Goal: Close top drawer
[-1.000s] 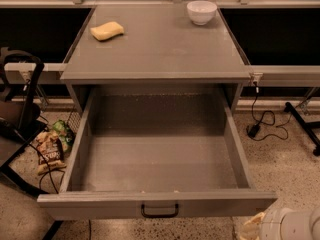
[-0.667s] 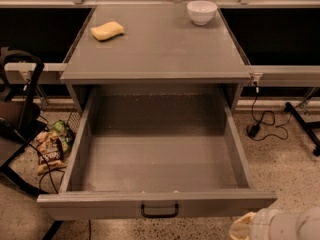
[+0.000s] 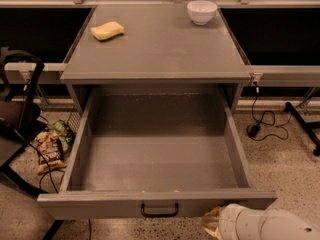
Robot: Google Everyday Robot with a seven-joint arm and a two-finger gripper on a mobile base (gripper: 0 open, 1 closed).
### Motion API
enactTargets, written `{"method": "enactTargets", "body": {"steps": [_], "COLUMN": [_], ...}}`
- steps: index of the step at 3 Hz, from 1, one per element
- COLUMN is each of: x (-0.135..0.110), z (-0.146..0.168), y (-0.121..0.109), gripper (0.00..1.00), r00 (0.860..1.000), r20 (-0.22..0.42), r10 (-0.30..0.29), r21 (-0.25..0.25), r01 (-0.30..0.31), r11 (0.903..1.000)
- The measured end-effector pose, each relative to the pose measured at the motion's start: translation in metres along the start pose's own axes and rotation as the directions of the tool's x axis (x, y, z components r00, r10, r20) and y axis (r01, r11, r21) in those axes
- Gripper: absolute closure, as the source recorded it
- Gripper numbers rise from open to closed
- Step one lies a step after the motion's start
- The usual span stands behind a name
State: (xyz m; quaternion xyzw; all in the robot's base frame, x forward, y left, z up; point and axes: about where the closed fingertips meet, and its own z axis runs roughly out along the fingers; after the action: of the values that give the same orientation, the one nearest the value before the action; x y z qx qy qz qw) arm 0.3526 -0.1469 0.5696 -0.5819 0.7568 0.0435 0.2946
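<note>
Top drawer is pulled fully out from under the cabinet top, with its front panel nearest the camera and one black bar handle at the panel's centre. Nothing is visible inside the drawer. On the cabinet top: one yellow sponge back-left and one white bowl back-right, well apart. Gripper is at the bottom right, just beside the front panel, right of the handle and below its lower edge; can't tell if it's released or clenched. On the floor to the left are two snack bags and a black frame near the drawer's side. To the right are one black cable and one stand leg, with bare floor between them and the drawer.
</note>
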Motion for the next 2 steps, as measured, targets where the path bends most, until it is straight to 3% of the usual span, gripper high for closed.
{"method": "enactTargets", "body": {"steps": [2], "x": [-0.024], "z": [0.011], "y": [-0.028], "gripper": [1.0], "r00": [0.995], "r20": [0.052], "r10": [-0.083], "r21": [0.056], "r01": [0.08], "r11": [0.9952]}}
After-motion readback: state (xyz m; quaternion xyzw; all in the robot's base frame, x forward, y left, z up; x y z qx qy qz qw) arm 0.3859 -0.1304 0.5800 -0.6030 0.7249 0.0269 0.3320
